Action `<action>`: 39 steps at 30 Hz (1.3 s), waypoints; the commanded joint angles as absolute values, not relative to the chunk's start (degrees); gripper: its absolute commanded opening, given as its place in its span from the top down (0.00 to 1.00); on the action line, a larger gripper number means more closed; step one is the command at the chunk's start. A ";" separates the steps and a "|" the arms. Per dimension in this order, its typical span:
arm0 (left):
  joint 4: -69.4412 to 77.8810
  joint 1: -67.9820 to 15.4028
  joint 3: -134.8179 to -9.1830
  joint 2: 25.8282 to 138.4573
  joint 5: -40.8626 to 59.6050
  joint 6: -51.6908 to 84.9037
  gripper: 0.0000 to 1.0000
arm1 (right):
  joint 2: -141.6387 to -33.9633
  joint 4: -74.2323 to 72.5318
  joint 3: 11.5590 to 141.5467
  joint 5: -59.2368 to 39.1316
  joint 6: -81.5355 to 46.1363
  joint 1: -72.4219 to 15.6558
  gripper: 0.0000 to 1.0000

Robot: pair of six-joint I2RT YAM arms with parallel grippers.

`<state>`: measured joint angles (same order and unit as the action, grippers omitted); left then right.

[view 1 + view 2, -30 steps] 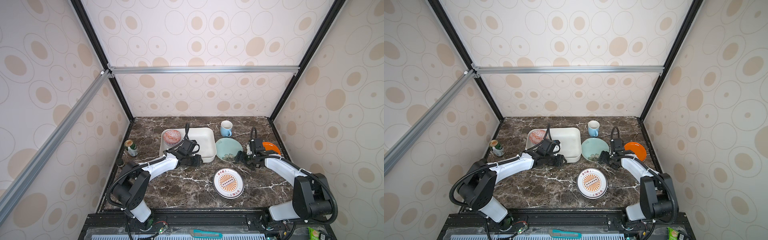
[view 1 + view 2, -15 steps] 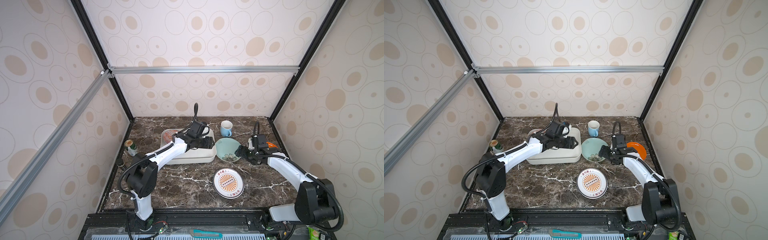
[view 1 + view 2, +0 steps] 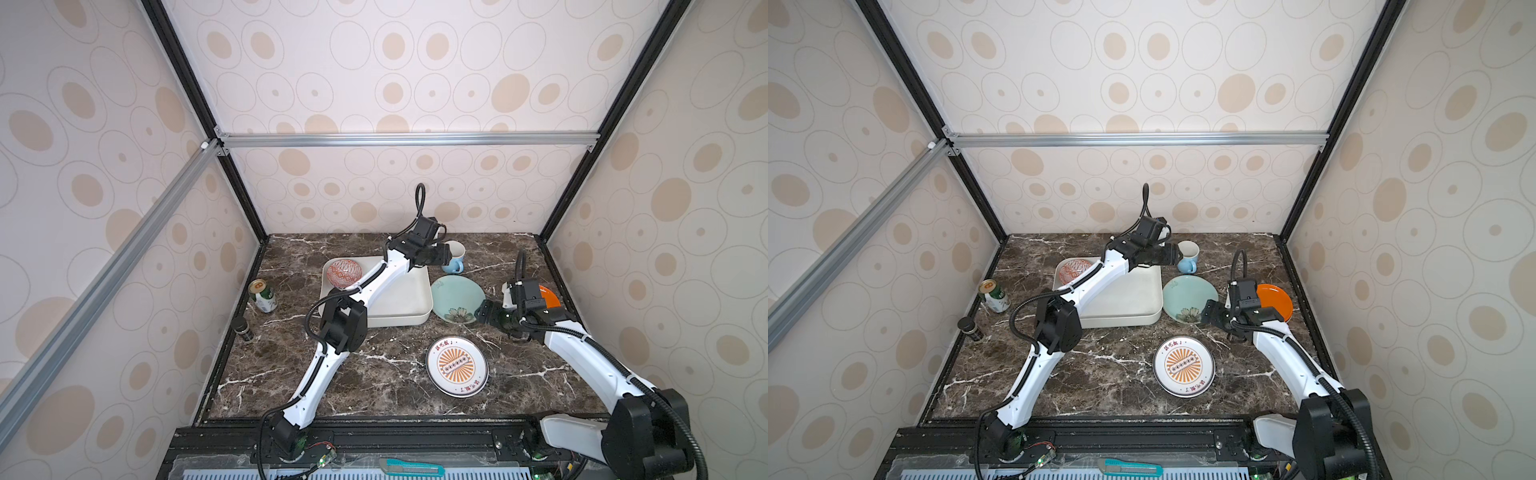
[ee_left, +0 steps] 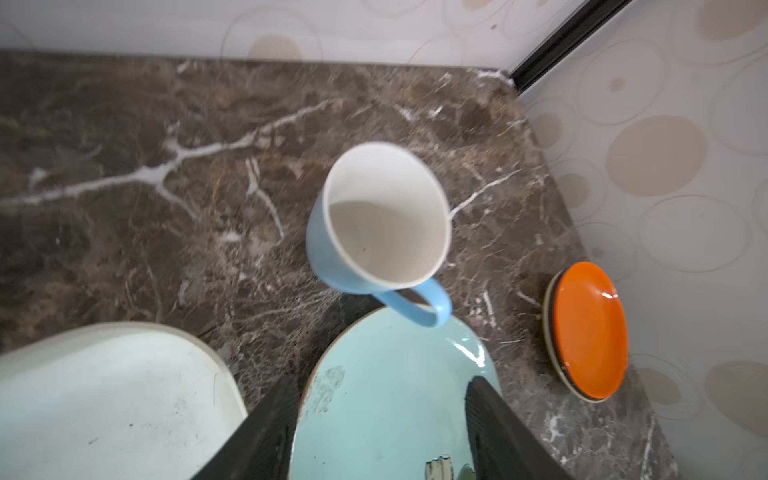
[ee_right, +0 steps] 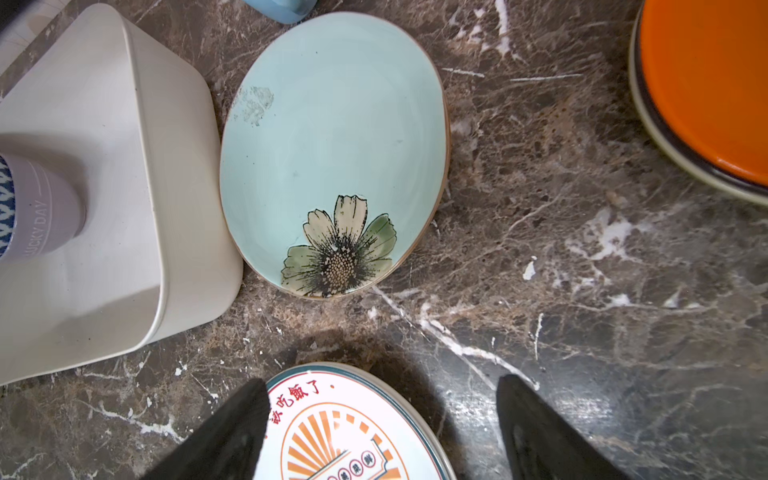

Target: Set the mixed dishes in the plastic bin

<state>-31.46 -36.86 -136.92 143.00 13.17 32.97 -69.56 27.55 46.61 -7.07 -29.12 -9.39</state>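
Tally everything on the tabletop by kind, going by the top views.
Plates: 3 (teal floral plate, orange plate, orange-sunburst plate)
Bowls: 1 (red-white patterned bowl)
Mugs: 1 (light-blue mug)
Bins: 1 (white bin)
Cans: 1 (green can)
Jars: 1 (dark jar)
Total: 8

Top views bright, even, soft shadows only. My left wrist view is smeared: marble top (image 4: 124,145) behind the light-blue mug (image 4: 378,220) soft, glare streak on the teal floral plate (image 4: 390,395) just beside the mug's handle. Right wrist view sharp, but lens stretches that plate oval.
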 commanded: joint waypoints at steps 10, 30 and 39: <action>-25.66 -37.64 -140.09 144.43 13.75 37.94 0.36 | -70.70 27.92 45.29 -5.99 -25.94 -9.24 0.11; -25.16 -38.16 -110.17 117.68 6.82 27.80 0.26 | -81.68 28.88 53.78 -2.68 -26.46 -8.19 0.29; -24.44 -37.98 -103.08 115.56 4.78 24.50 0.27 | -88.02 20.54 53.54 -8.66 -28.33 -5.29 0.29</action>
<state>-23.44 -37.71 -102.96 113.75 6.09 27.31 -87.61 22.81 52.58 -7.25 -28.21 -5.32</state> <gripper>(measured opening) 0.729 0.709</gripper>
